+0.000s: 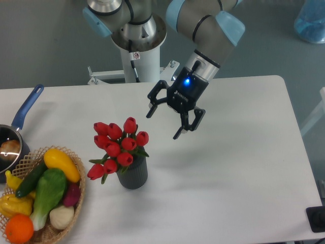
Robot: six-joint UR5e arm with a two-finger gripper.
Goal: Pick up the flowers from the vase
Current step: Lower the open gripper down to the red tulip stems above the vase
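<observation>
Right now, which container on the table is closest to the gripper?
The vase holding the flowers, below-left of the open gripper; the basket and saucepan sit farther left.

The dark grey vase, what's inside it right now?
The vase holds the flowers, red tulips with green leaves spilling over its rim. Their lower stems and the vase's interior are hidden by the blooms and the wall. The open end effector hangs above, apart.

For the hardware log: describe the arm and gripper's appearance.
The arm has silver-grey tube segments with pale blue joint caps. A black cable runs down its white base column. The gripper is black with two dark fingers, small white lettering and a glowing blue light.
</observation>
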